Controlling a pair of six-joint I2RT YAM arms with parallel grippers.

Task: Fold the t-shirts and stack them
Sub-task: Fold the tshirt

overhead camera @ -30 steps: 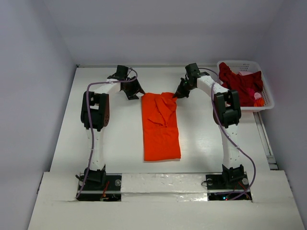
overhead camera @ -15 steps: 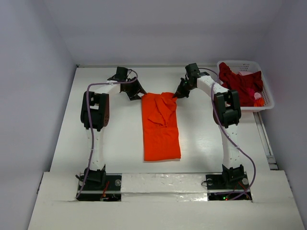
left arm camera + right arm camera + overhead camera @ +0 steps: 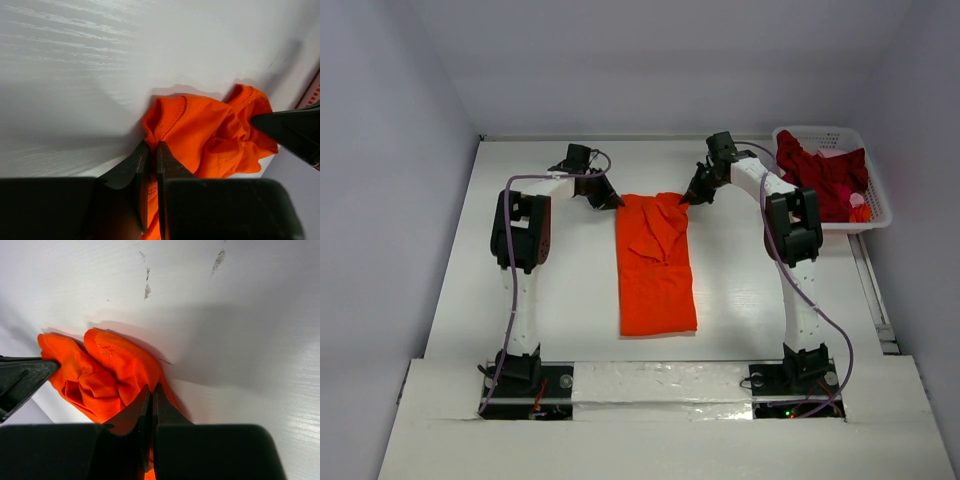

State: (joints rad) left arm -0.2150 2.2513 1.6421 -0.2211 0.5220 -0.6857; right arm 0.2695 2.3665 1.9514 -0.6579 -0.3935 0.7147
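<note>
The orange t-shirt [image 3: 656,265] lies as a long folded strip in the middle of the table. My left gripper [image 3: 615,203] is shut on its far left corner; the cloth [image 3: 200,130] sits pinched between the jaws [image 3: 152,150]. My right gripper [image 3: 686,198] is shut on the far right corner, with cloth [image 3: 110,372] clamped at the tips [image 3: 151,390]. The far edge is bunched between the two grippers. Dark crimson t-shirts [image 3: 820,175] lie heaped in the basket.
The white lattice basket [image 3: 876,215] stands at the far right of the table. Bare white table [image 3: 550,300] lies on both sides of the orange shirt. Walls close in the left, back and right.
My left gripper moved right to the shirt's far left corner and shut on it. The right gripper kept its hold and did not move.
</note>
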